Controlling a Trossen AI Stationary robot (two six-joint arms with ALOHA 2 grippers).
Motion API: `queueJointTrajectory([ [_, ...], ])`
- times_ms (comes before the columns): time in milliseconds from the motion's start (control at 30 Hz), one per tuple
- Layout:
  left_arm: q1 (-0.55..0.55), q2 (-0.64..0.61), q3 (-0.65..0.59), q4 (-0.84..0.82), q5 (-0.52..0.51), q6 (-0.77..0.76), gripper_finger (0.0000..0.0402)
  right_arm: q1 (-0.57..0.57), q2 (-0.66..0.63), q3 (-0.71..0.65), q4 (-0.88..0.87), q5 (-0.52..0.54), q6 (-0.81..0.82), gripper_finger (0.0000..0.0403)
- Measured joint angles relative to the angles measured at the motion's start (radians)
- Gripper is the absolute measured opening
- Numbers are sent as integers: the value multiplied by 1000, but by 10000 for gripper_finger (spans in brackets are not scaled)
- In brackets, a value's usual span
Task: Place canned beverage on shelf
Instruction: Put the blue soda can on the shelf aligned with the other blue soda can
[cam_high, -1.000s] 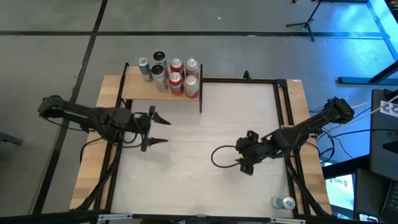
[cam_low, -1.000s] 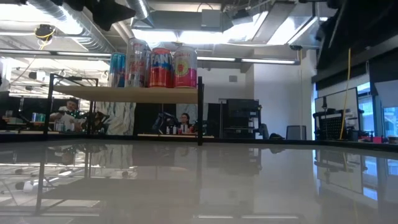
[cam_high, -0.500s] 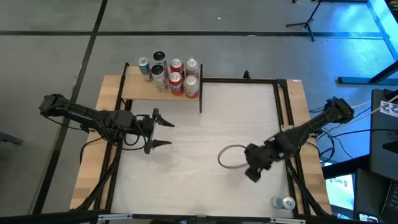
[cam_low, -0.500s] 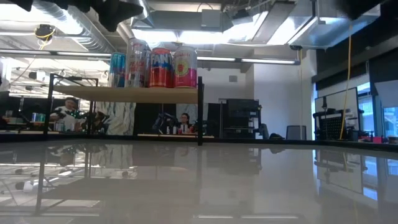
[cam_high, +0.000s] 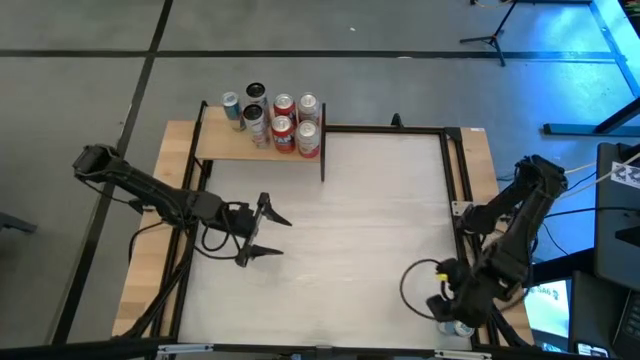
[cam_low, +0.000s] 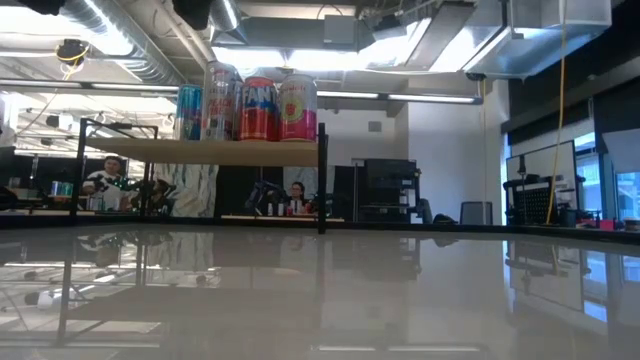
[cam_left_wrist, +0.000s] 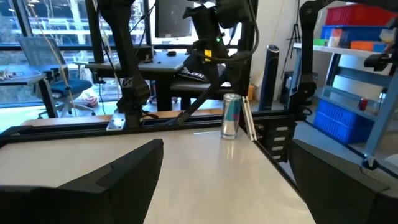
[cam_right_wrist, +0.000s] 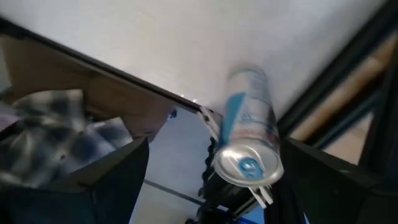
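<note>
High view: the shelf (cam_high: 262, 140) carries 7 cans; well away from it, at the table's near right corner, a silver-blue can (cam_high: 461, 326) stands under the right gripper (cam_high: 448, 300).

Left wrist view: left gripper (cam_left_wrist: 221, 180) wide open, empty.

Right wrist view: right gripper (cam_right_wrist: 208, 180) spread wide, still above the can (cam_right_wrist: 249, 134), which isn't yet between the fingers.
</note>
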Motion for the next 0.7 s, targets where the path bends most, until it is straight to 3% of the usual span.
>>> queueJointTrajectory([
  [267, -24, 8, 0, -10, -1, -39, 335, 133, 46, 0, 26, 0, 165, 356],
  [700, -89, 76, 0, 40, -45, -152, 335, 147, 112, 0, 153, -2, 166, 356],
])
